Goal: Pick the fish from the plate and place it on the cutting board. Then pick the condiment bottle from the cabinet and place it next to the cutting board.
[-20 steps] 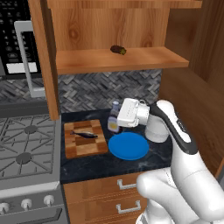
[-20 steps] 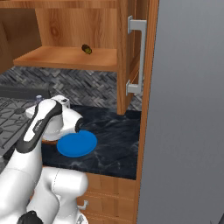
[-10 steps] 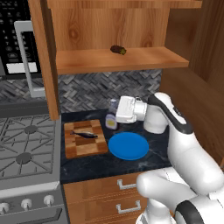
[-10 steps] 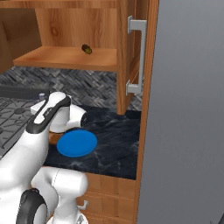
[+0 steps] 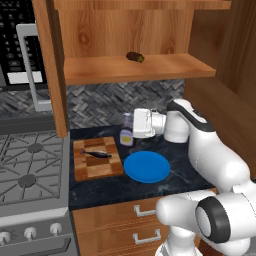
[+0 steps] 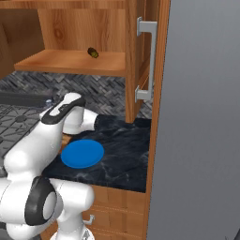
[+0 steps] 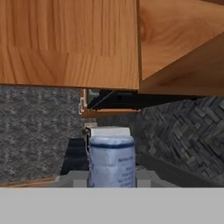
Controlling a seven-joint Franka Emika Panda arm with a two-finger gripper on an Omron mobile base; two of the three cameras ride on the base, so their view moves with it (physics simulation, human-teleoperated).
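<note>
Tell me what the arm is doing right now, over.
Gripper shut on condiment bottle, at the cutting board's back right corner. Fish on board. Nothing in the way.

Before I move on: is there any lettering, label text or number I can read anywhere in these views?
None legible.
Condiment bottle in the claw: its label is a blank blur.
Microwave panel: pale patch, too small to read.
Stove knobs: no markings to be made out.
</note>
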